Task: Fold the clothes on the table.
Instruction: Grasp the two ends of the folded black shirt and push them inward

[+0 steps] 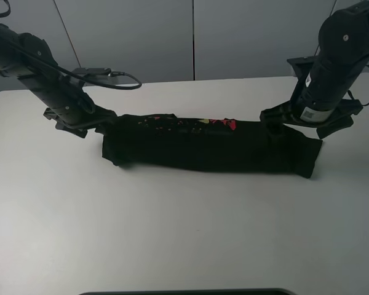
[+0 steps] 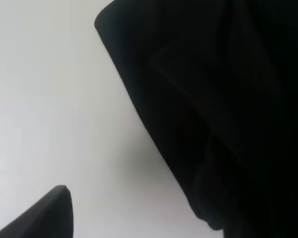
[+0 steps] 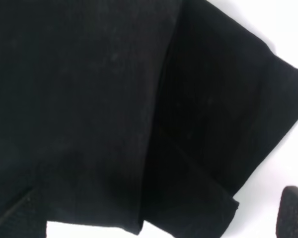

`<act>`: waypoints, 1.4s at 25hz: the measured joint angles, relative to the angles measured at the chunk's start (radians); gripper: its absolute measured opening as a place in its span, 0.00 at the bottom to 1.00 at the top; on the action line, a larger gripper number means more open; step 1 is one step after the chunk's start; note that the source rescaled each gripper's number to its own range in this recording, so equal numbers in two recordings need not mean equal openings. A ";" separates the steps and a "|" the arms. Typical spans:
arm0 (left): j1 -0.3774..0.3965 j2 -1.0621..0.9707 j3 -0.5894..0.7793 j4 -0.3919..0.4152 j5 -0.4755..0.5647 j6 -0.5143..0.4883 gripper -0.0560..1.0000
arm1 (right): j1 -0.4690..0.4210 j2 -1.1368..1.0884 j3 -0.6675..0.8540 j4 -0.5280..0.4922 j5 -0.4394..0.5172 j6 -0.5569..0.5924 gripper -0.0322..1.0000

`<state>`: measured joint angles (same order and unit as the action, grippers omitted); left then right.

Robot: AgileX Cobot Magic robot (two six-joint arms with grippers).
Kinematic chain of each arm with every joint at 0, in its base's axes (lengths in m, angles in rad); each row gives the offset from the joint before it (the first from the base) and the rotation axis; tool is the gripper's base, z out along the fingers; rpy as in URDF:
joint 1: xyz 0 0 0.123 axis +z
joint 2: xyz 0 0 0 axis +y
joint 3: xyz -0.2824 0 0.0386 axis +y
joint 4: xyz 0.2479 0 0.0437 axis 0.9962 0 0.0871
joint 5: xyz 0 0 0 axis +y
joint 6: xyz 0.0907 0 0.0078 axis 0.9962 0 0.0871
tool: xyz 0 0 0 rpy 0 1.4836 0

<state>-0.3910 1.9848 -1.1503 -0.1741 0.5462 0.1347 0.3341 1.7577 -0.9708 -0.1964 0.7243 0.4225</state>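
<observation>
The black T-shirt (image 1: 209, 146) lies on the white table (image 1: 172, 233) folded into a long narrow band, with red and yellow print (image 1: 224, 123) showing along its far edge. My left gripper (image 1: 102, 125) is low at the band's left end. In the left wrist view one fingertip (image 2: 44, 215) stands over bare table beside the cloth (image 2: 223, 109); the other is hidden. My right gripper (image 1: 278, 120) is low over the band's right part. Its fingers (image 3: 294, 210) stand wide apart over the cloth (image 3: 104, 99), holding nothing.
A black cable (image 1: 120, 77) runs along the left arm and loops out beside its gripper. A dark object's edge (image 1: 184, 291) shows at the table's front. Bare tabletop lies in front of the shirt.
</observation>
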 joint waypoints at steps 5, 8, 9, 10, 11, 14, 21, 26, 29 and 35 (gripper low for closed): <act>0.000 0.037 0.000 0.030 0.010 -0.019 0.97 | 0.000 0.001 0.000 0.002 -0.005 0.011 1.00; 0.000 0.043 0.000 0.035 -0.005 -0.025 0.97 | 0.000 0.009 0.000 0.002 -0.016 0.040 1.00; 0.000 0.043 0.000 0.035 -0.007 -0.026 0.97 | -0.006 0.019 0.000 0.002 -0.019 0.051 1.00; 0.000 0.043 0.000 0.036 -0.010 -0.026 0.97 | -0.011 0.031 0.000 0.002 -0.024 0.061 1.00; 0.000 0.043 0.000 0.038 -0.011 -0.026 0.97 | -0.022 0.043 0.000 0.004 -0.027 0.068 1.00; 0.000 0.043 0.000 0.044 -0.014 -0.026 0.97 | -0.060 0.079 0.000 0.022 -0.039 0.082 1.00; 0.000 0.043 0.000 0.046 -0.022 -0.026 0.97 | -0.093 0.128 -0.002 0.155 -0.095 0.008 1.00; 0.000 0.043 0.000 0.047 -0.022 -0.026 0.97 | -0.093 0.177 -0.002 0.233 -0.132 -0.040 1.00; 0.000 0.043 0.000 0.047 -0.024 -0.026 0.97 | -0.093 0.201 -0.002 0.237 -0.148 -0.045 1.00; 0.000 0.043 0.000 0.047 -0.024 -0.026 0.97 | -0.093 0.213 -0.006 0.234 -0.150 -0.045 1.00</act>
<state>-0.3910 2.0274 -1.1503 -0.1275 0.5225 0.1092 0.2413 1.9704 -0.9765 0.0373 0.5739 0.3778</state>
